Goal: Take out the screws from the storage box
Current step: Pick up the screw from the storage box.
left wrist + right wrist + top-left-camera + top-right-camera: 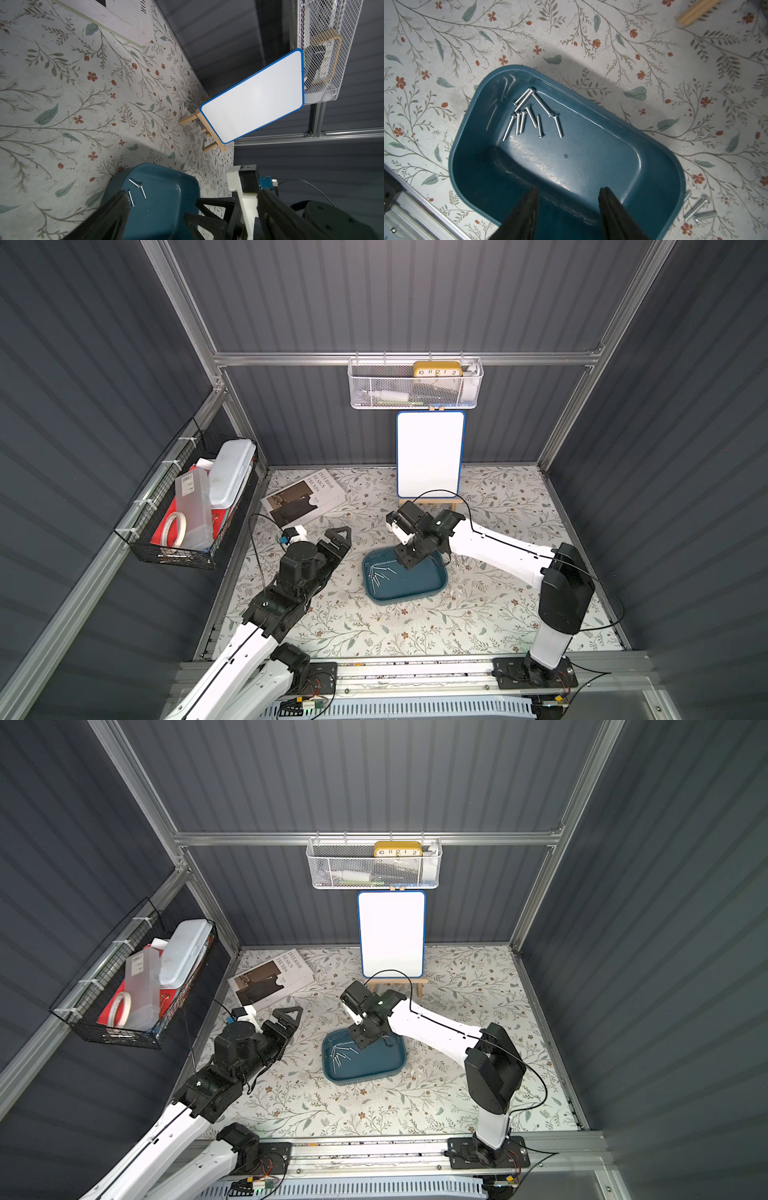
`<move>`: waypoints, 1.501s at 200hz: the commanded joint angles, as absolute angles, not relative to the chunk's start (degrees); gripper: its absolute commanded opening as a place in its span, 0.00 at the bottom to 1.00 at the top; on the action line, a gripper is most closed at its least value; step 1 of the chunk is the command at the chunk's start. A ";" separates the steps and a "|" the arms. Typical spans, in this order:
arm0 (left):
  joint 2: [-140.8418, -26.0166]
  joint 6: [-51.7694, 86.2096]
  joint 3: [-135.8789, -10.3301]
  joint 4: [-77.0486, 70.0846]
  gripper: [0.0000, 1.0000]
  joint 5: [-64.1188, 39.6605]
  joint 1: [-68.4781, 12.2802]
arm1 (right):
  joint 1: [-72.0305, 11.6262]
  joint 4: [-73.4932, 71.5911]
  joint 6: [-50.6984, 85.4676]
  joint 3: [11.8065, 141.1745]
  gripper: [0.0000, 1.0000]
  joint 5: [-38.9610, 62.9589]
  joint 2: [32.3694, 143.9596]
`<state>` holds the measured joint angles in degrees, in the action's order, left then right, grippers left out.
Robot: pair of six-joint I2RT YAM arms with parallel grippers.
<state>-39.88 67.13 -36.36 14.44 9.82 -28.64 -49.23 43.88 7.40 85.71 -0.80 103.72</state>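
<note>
Black-fingered, the left hand hangs left of centre in both top views. It is spread wide and empty, just beside the storage box, probably held clear so the other arm can work. The teal box sits mid-frame on the flowered tabletop. The screws lie bunched in its left end. A few loose screws rest on the tabletop just off its right side, so the emptying seems begun. Over the box's far edge the right hand points down, fingers partly apart with nothing between them, apparently set for one thin screw. Beyond stands a whiteboard.
</note>
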 commanded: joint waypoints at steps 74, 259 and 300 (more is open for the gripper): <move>-42.72 66.18 -33.49 10.72 0.99 6.90 -28.87 | -49.74 46.10 5.26 88.02 0.49 -1.49 109.37; -40.87 69.26 -26.36 6.58 0.99 5.80 -28.86 | -51.50 46.10 5.31 94.08 0.40 -0.30 121.58; -41.99 69.21 -26.54 5.44 0.99 4.99 -28.86 | -52.37 45.56 4.52 95.29 0.41 -1.61 124.10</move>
